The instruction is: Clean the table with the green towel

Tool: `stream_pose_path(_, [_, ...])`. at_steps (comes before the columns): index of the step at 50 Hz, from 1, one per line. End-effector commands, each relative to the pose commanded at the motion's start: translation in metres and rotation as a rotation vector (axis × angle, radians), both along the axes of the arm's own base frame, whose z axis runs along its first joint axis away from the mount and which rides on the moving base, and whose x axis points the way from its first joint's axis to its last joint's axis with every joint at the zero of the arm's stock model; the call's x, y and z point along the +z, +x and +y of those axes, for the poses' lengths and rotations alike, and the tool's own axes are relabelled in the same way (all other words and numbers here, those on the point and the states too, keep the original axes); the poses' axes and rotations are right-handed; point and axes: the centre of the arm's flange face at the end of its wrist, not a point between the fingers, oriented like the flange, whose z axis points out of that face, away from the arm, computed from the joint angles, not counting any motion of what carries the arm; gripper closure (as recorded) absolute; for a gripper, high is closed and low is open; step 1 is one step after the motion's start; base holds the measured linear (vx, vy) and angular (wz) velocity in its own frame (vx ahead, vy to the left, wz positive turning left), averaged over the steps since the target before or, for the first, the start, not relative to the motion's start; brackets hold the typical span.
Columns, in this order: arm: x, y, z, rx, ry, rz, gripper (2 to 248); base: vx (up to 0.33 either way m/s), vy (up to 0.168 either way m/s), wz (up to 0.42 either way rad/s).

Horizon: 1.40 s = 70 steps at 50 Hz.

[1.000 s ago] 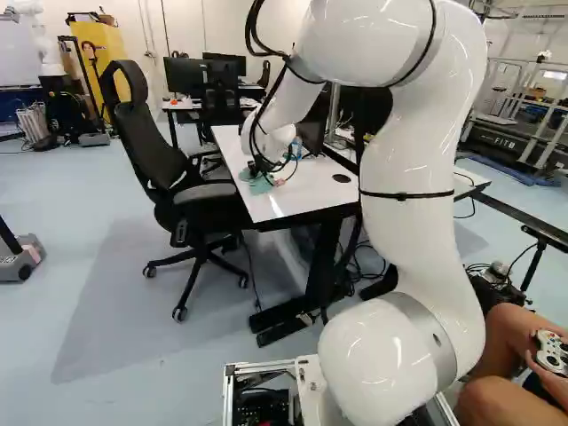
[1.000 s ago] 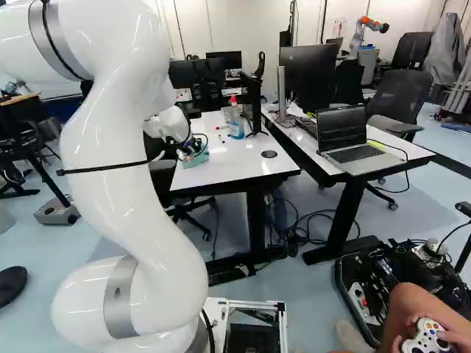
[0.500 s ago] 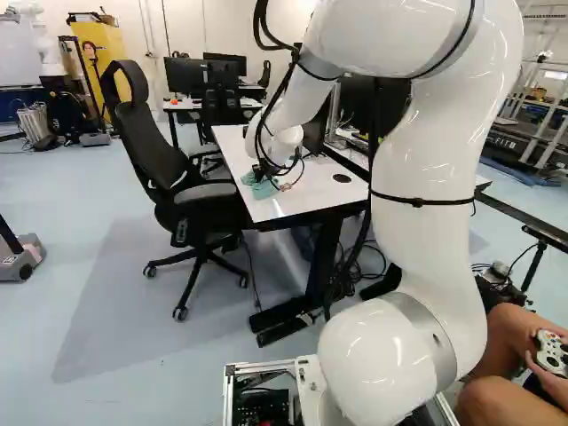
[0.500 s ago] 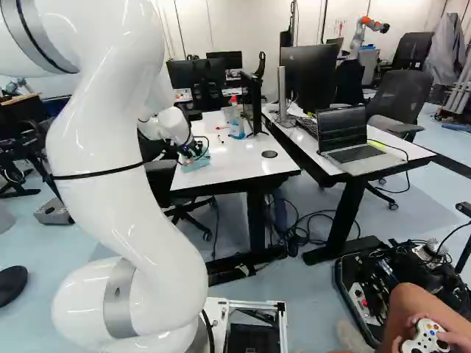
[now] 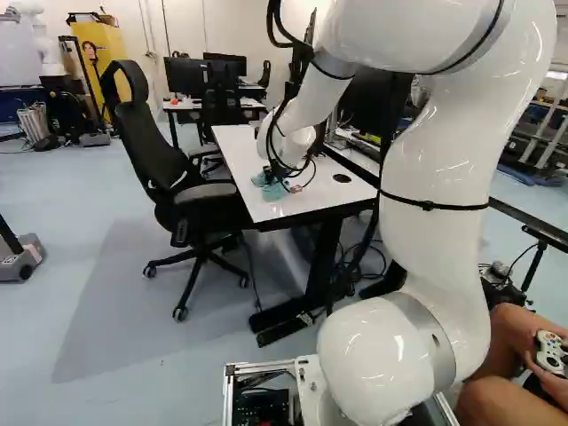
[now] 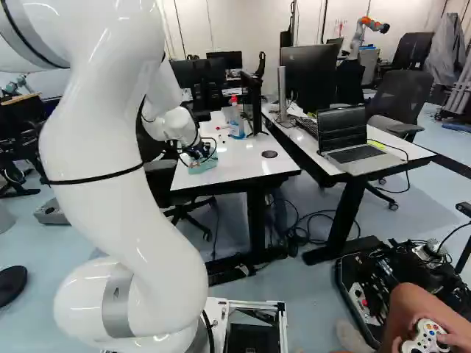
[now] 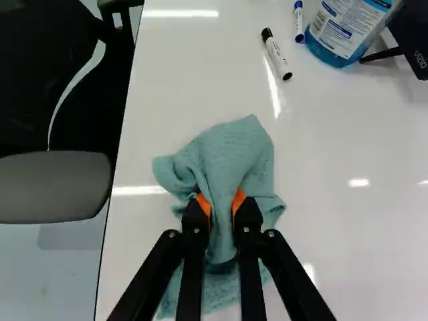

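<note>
Claw [image 7: 222, 202], black with two orange-padded fingers, pinches a gathered fold of the crumpled green cloth towel [image 7: 234, 147] on the white rectangular worktop [image 7: 348, 234], near its long edge beside the black mesh chair [image 5: 146, 138], probably leaving loose fabric for wiping.

Rises in a white UFACTORY 850 arm [image 5: 439, 164] from the rounded lowest joint [image 5: 377, 359], bends over high up, then slopes forward and down to the wrist [image 5: 288, 142]. Aims the black two-finger gripper [image 5: 277, 172] downward, closed to a narrow gap, pinching from two sides with orange pads [image 7: 204, 204].
</note>
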Motion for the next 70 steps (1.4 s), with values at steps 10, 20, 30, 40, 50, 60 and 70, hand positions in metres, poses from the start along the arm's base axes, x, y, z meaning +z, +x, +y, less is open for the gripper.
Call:
stream_pose_path(10, [0.0, 0.0, 0.0, 0.0, 0.0, 0.0, 197, 0.0, 0.0, 0.0])
stream_pose_path(20, [0.009, -0.003, -0.001, 0.0, 0.001, -0.008, 197, 0.0, 0.0, 0.0])
stream_pose_path(30, [0.019, -0.009, -0.002, -0.001, -0.001, 0.002, 197, 0.0, 0.0, 0.0])
stream_pose_path(40, [0.029, -0.017, 0.001, 0.006, -0.005, 0.017, 197, 0.0, 0.0, 0.0])
stream_pose_path(50, [0.039, -0.031, 0.009, 0.026, -0.011, 0.042, 197, 0.0, 0.0, 0.0])
stream_pose_path(60, [0.048, -0.044, 0.016, 0.043, -0.018, 0.07, 197, 0.0, 0.0, 0.0])
stream_pose_path(70, [0.058, -0.056, 0.017, 0.051, -0.025, 0.099, 197, 0.0, 0.0, 0.0])
